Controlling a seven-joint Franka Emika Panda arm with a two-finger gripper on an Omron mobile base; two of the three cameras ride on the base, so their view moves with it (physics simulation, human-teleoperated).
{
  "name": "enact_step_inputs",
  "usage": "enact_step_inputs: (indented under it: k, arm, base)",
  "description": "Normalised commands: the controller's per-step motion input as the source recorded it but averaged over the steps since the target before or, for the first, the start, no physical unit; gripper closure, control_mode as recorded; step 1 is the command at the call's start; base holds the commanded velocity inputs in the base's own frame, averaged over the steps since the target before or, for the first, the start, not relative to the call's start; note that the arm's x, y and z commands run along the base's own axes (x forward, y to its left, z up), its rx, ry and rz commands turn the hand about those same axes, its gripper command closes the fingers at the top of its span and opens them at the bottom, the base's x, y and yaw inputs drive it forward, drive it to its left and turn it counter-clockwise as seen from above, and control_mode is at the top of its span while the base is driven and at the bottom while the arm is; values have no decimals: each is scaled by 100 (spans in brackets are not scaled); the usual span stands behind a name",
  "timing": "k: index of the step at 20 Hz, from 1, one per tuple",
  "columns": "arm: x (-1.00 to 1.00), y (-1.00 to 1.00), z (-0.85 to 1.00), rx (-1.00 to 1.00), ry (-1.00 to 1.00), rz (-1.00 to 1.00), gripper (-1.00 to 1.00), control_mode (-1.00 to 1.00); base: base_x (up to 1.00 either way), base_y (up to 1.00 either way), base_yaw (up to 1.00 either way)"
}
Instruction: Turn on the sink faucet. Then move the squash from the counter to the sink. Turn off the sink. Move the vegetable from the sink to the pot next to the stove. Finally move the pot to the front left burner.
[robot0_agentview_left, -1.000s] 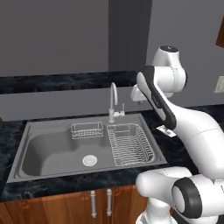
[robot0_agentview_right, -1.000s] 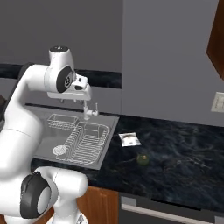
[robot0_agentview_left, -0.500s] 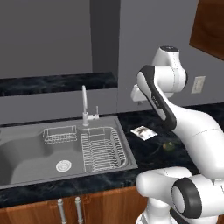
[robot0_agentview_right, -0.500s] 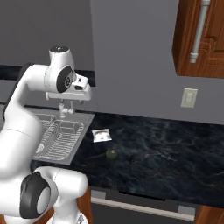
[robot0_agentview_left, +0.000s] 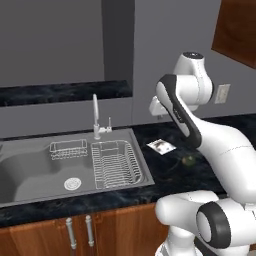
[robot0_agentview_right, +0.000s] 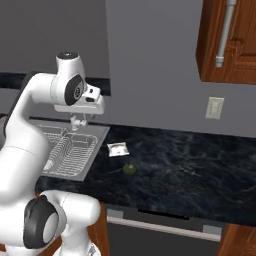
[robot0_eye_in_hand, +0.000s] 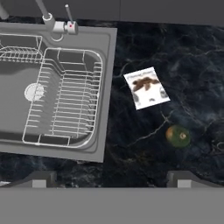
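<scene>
The squash (robot0_eye_in_hand: 178, 136) is a small dark green ball lying on the black veined counter (robot0_eye_in_hand: 131, 148), right of the sink (robot0_eye_in_hand: 109, 65); it also shows at squash (robot0_agentview_left: 189, 160) and squash (robot0_agentview_right: 129, 169). My gripper (robot0_agentview_right: 78, 122) hangs open and holds nothing, high above the counter's strip between sink and squash; its dark fingertips (robot0_eye_in_hand: 183, 178) rise at the bottom of the hand view. The sink faucet (robot0_agentview_left: 95, 116), a thin silver gooseneck, stands behind the basin with its small lever (robot0_eye_in_hand: 69, 17) beside the base. The pot and the stove are out of view.
A white printed packet (robot0_eye_in_hand: 146, 87) lies flat on the counter between sink and squash. A wire dish rack (robot0_agentview_left: 115, 162) fills the sink's right part and a small wire caddy (robot0_agentview_left: 68, 148) sits at its back. Wooden wall cabinets (robot0_agentview_right: 230, 40) hang at upper right.
The whole picture has slid left in both base views, so the base has driven to the right along the counter. The arm keeps its pose and the gripper stays open.
</scene>
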Motion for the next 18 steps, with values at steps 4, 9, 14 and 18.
enact_step_inputs:
  k: [4,9,14,18]
  arm:
    - [0,0,0,0,0,0,-100,100]
    - [0,0,0,0,0,0,-100,100]
    - [0,0,0,0,0,0,-100,100]
    - [0,0,0,0,0,0,-100,100]
  base:
    - [-15,21,0]
    - [6,54,-1]
    - [23,44,-1]
    - [51,-23,0]
